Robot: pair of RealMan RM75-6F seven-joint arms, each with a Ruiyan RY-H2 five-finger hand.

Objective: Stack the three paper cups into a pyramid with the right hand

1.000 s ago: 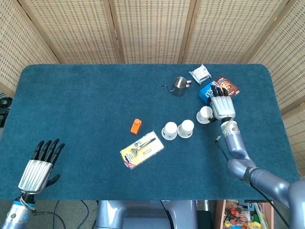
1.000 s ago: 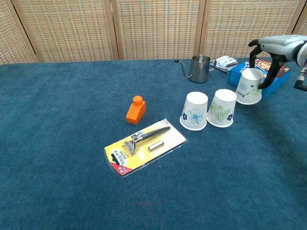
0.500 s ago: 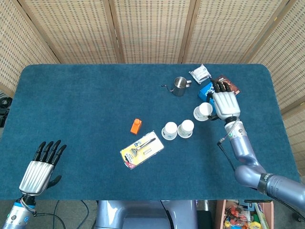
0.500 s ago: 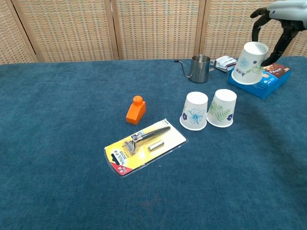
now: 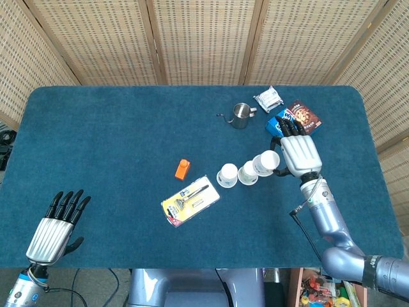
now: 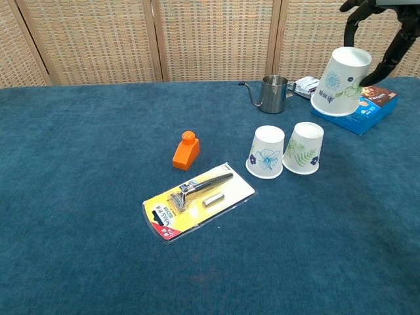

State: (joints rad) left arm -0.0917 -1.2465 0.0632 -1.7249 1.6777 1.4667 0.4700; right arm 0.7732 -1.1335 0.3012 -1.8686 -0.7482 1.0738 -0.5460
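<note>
— Where's the third cup now?

— Up in the air. The lifted cup (image 6: 340, 81) sits at the upper right of the chest view, upside down and tilted, its rim hanging above and to the right of the two base cups. The right hand (image 5: 299, 153) is clamped round it, dark fingers (image 6: 396, 47) curled on its far side. A second ago that cup was low, down at the level of the others beside the blue box (image 6: 365, 110); since then it has risen and drifted leftward in the frame.

— And the other two?

— The blue-flower cup (image 6: 266, 152) and the fern cup (image 6: 304, 147) stand mouth down, side by side and touching or very nearly so, right of centre on the blue table (image 6: 79, 170). They haven't budged.

— So how far along is it?

— I'd say the base is laid and the carry is under way. From overhead the lifted cup (image 5: 265, 162) already shows just beside the fern cup. It has to travel a little more to the left, level out, then come down across both tops. Tilted as it is, it could knock one over.

— The other hand?

— The left hand (image 5: 54, 231) rests at the lower left, fingers apart, holding nothing. The razor pack (image 6: 199, 201), orange block (image 6: 186, 150) and steel pitcher (image 6: 272, 93) lie clear of the route.
</note>
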